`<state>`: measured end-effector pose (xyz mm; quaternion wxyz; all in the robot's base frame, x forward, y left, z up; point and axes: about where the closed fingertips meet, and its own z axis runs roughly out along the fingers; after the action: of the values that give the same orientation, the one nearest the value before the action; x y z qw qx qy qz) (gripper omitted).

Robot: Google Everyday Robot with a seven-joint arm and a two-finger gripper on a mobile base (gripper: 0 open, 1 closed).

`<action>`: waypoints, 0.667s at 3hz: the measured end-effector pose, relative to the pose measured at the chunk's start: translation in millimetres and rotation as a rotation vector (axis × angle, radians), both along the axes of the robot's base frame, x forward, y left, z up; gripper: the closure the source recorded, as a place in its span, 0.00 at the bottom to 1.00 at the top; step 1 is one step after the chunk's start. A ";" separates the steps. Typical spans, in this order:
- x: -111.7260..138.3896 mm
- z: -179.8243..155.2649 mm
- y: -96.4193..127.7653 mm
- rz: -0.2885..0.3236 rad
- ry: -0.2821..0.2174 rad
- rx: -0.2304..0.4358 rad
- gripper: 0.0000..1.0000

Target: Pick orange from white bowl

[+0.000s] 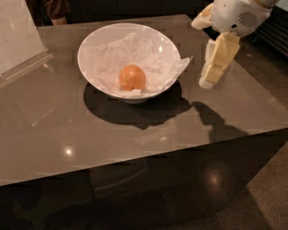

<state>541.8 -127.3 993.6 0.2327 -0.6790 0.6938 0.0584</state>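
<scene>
The orange (132,77) lies in the white bowl (92,45), on crumpled white paper (121,51) that lines it and sticks out over the right rim. The bowl stands on the grey glossy table (90,134), toward the back. My gripper (211,72) hangs from the white arm at the upper right, above the table, to the right of the bowl and clear of it. It holds nothing.
A clear acrylic sign stand (20,40) sits at the table's back left. A person's arm (56,11) shows behind the table. The table's front edge (135,168) and right edge drop to a dark floor.
</scene>
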 end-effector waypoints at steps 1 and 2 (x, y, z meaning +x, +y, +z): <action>23.5 4.0 29.1 0.067 -0.003 0.038 0.00; 44.0 5.0 62.9 0.141 0.002 0.051 0.00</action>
<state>585.8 -64.4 998.6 0.2446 -0.7200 0.6428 0.0931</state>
